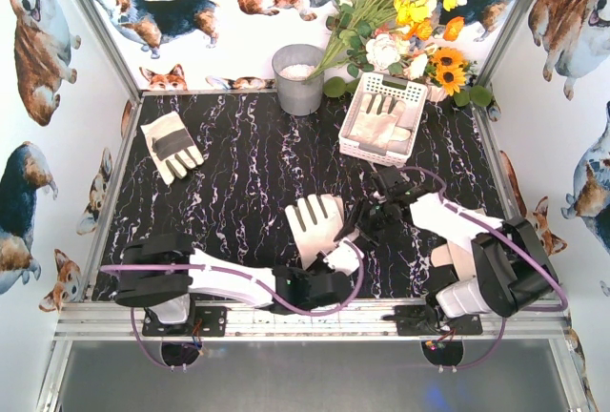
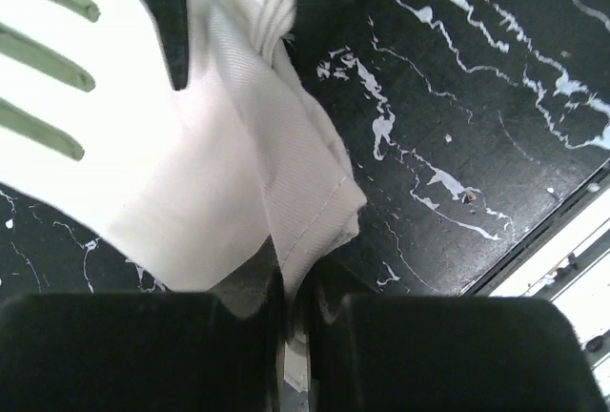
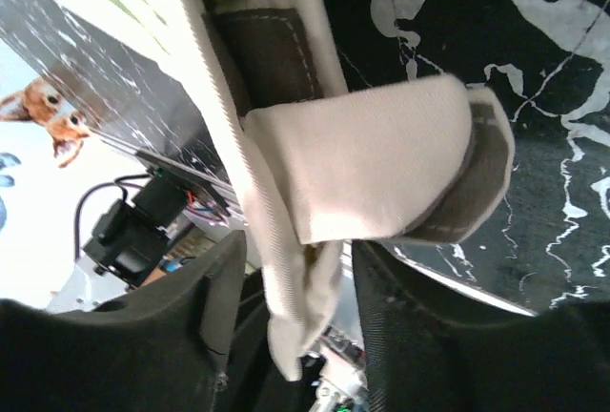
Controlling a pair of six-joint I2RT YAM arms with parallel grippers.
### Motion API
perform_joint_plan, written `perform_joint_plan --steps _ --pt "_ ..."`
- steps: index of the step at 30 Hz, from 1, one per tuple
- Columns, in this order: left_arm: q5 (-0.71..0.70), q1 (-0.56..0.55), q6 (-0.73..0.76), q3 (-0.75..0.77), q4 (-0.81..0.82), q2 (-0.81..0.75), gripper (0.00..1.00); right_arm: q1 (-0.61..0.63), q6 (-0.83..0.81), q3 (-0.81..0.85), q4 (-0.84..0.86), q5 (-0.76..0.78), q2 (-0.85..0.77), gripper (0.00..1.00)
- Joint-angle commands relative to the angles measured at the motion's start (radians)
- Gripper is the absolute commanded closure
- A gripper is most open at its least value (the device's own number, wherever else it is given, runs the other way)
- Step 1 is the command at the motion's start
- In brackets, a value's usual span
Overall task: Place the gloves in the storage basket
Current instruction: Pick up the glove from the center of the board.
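Note:
A cream glove with dark panels [image 1: 316,221] lies spread on the black marbled table near the front middle. My left gripper [image 1: 341,267] is shut on its cuff [image 2: 305,212], the jaws pinching the fabric [image 2: 291,283]. My right gripper [image 1: 367,226] is opening on the same glove from the right, with cloth hanging between its fingers [image 3: 300,278] beside the grey-tipped thumb [image 3: 381,164]. A second glove [image 1: 172,145] lies at the far left. A third glove [image 1: 379,124] lies inside the white slotted storage basket [image 1: 389,81] at the back right. A cream shape [image 1: 444,261] under my right arm may be another glove.
A grey metal bucket [image 1: 298,78] stands at the back middle, left of the basket. A bunch of artificial flowers [image 1: 400,11] leans over the basket's far side. Corgi-printed walls close in three sides. The aluminium rail [image 1: 305,317] runs along the near edge.

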Motion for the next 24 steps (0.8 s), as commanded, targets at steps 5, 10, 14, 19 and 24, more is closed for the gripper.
perform_joint_plan --steps 5,10,14,19,24 --pt "0.047 0.032 -0.071 -0.073 0.093 -0.103 1.0 -0.011 0.037 -0.08 0.105 0.0 -0.127 0.3" --pt "0.065 0.036 -0.074 -0.081 0.104 -0.12 1.0 -0.009 0.129 -0.166 0.26 -0.015 -0.157 0.24" --pt "0.072 0.037 -0.071 -0.074 0.106 -0.126 1.0 -0.009 0.172 -0.221 0.335 0.022 -0.168 0.23" --pt "0.086 0.036 -0.07 -0.083 0.114 -0.134 1.0 -0.009 0.172 -0.249 0.406 0.051 -0.165 0.23" --pt "0.108 0.037 -0.064 -0.092 0.117 -0.142 1.0 -0.009 0.156 -0.255 0.472 0.031 -0.137 0.23"
